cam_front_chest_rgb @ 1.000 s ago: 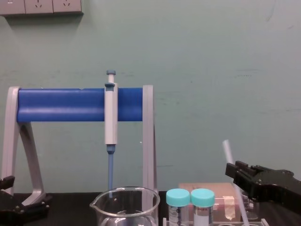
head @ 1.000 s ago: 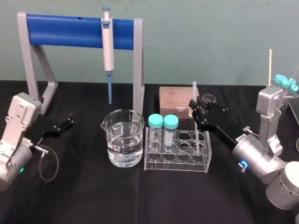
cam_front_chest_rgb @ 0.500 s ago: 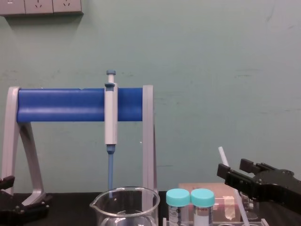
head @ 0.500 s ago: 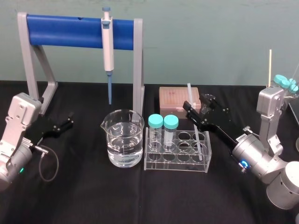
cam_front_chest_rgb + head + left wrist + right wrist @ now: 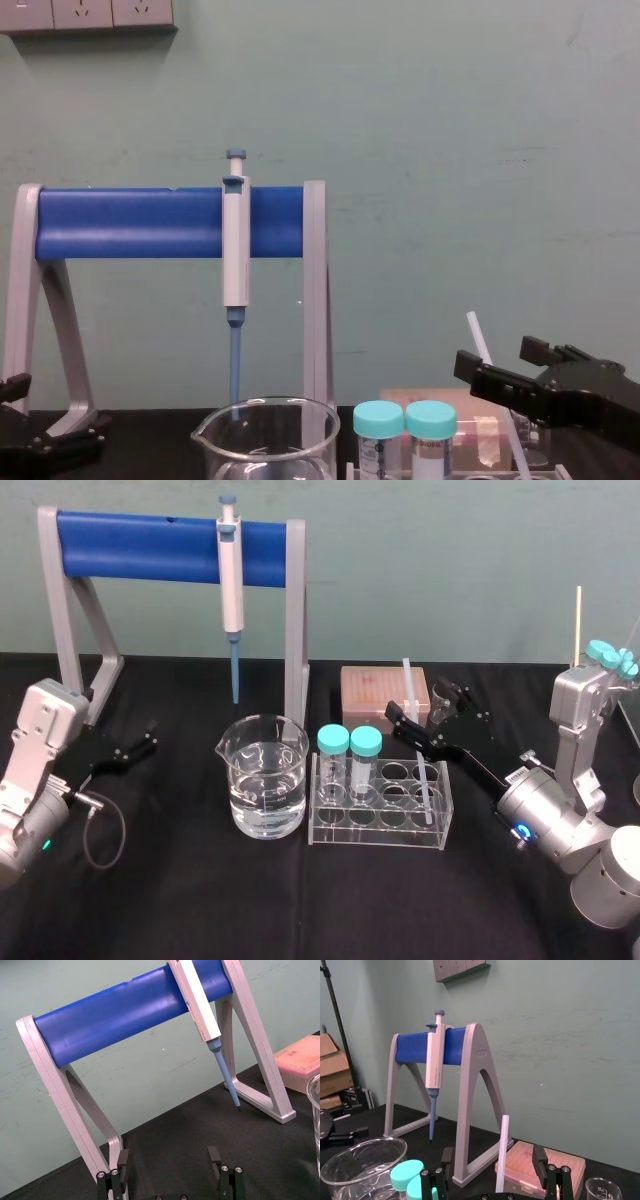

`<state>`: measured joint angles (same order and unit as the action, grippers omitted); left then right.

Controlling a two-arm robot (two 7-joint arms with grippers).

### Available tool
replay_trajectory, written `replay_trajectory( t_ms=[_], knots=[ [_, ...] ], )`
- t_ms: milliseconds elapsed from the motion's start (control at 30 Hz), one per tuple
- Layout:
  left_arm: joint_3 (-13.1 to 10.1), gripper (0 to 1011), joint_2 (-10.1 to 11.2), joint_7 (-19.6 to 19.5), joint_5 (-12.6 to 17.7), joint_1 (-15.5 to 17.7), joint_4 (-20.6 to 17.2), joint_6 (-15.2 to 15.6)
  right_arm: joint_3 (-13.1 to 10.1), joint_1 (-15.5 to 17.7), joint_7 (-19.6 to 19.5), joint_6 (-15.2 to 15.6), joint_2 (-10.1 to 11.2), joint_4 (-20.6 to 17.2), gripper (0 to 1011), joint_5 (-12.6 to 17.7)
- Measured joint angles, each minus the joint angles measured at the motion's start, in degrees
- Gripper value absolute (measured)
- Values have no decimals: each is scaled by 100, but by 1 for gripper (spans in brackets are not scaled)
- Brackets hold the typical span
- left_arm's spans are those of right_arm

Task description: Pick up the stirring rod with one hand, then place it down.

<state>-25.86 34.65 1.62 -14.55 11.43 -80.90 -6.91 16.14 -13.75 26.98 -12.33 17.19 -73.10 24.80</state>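
Your black right hand (image 5: 418, 705) gaped wide around the long, thin, translucent white stirring rod (image 5: 408, 680), which stood in the clear plastic rack (image 5: 375, 832). I judged backing away from it came next. Your left hand (image 5: 148, 737) lay open above the bench (image 5: 200, 900).

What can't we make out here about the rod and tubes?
- Bottom end of the rod: cut off by the chest view's lower edge; hidden behind the body of the right gripper in the right wrist view.
- Print on the tubes: too small in the head view.
- Aside: left gripper parked far left.
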Motion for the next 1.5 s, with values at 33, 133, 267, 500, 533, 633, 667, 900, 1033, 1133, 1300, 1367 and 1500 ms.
replay_trajectory(
  t_ms=[33, 133, 267, 500, 533, 633, 667, 900, 1033, 1133, 1300, 1367, 1500],
  knots=[
    [0, 1000, 0, 0, 0, 0, 0, 0, 0, 0, 0, 0, 0, 0, 1003, 0],
    [0, 1000, 0, 0, 0, 0, 0, 0, -35, 14, -11, -7, 15, -53, 1003, -4],
    [0, 1000, 0, 0, 0, 0, 0, 0, -199, 74, -187, -111, 26, -261, 1003, -25],
    [0, 1000, 0, 0, 0, 0, 0, 0, -593, 222, -933, -212, -37, -565, 1003, -340],
    [0, 1000, 0, 0, 0, 0, 0, 0, -627, 238, -1027, -175, -45, -573, 1003, -399],
    [0, 1000, 0, 0, 0, 0, 0, 0, -713, 293, -1364, 0, -83, -558, 1003, -618],
    [0, 1000, 0, 0, 0, 0, 0, 0, -743, 321, -1475, 92, -100, -528, 1003, -710],
    [0, 1000, 0, 0, 0, 0, 0, 0, -811, 391, -1673, 412, -175, -380, 1003, -927],
    [0, 1000, 0, 0, 0, 0, 0, 0, -829, 392, -1711, 524, -214, -323, 1003, -1005],
    [0, 1000, 0, 0, 0, 0, 0, 0, -831, 392, -1718, 524, -211, -324, 1003, -1005],
    [0, 1000, 0, 0, 0, 0, 0, 0, -831, 392, -1724, 520, -206, -328, 1003, -1003],
    [0, 1000, 0, 0, 0, 0, 0, 0, -831, 393, -1726, 516, -206, -332, 1003, -1002],
    [0, 1000, 0, 0, 0, 0, 0, 0, -831, 395, -1729, 509, -204, -338, 1003, -1000]
  ],
)
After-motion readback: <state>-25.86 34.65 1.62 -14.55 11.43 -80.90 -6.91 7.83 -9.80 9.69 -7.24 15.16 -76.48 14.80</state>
